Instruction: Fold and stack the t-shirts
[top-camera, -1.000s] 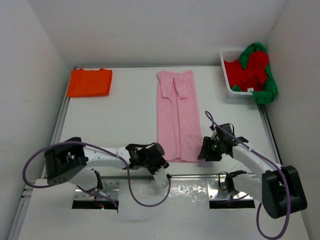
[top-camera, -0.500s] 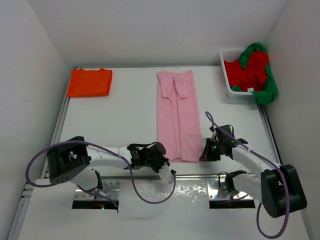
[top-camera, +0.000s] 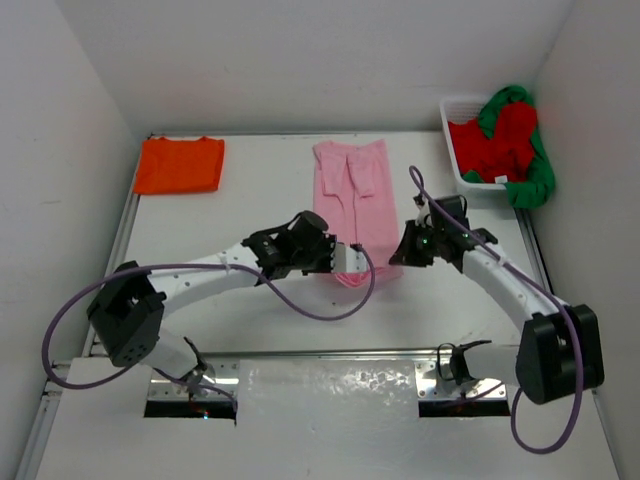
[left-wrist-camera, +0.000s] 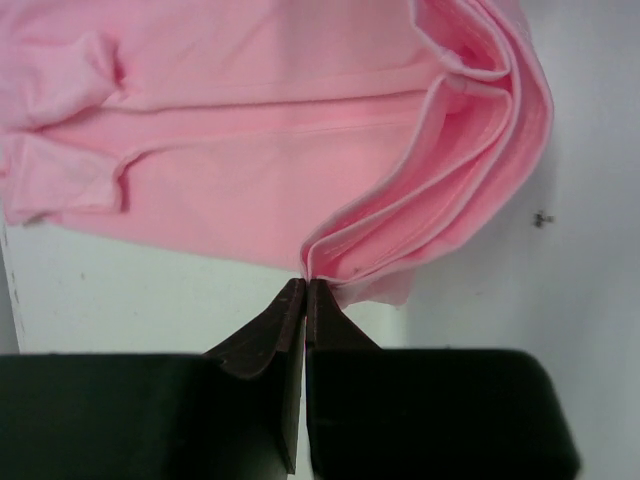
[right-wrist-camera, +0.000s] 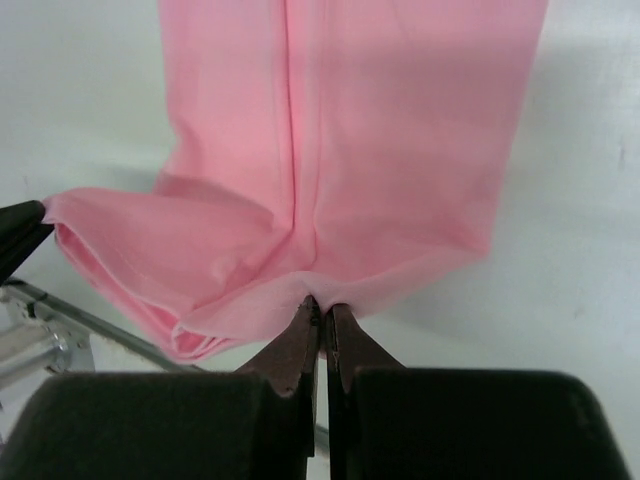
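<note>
1. One shirt looks finished: the orange t-shirt (top-camera: 180, 165) lies folded into a flat rectangle at the far left corner of the counter (top-camera: 240, 215), well apart from everything else.
2. One is mid-fold: the pink t-shirt (top-camera: 352, 190) lies in the middle of the counter as a long strip, with its sleeves turned in at the far end. Its near end is raised and doubled back over the strip, so the crosswise fold seems under way but not yet laid down.
3. Both claws are pinched tight on that near end. The left claw (left-wrist-camera: 305, 290) grips the left side, where several layers bunch, and the right claw (right-wrist-camera: 322, 310) grips the right side.
4. Two look untouched: the red t-shirt (top-camera: 500, 140) and the green t-shirt (top-camera: 530, 185) sit crumpled together in the white basket (top-camera: 452, 108) at the far right, with the green one spilling over its rim.
5. No stack exists yet. The pink shirt needs finishing and placing on the orange one, then the other two follow.
</note>
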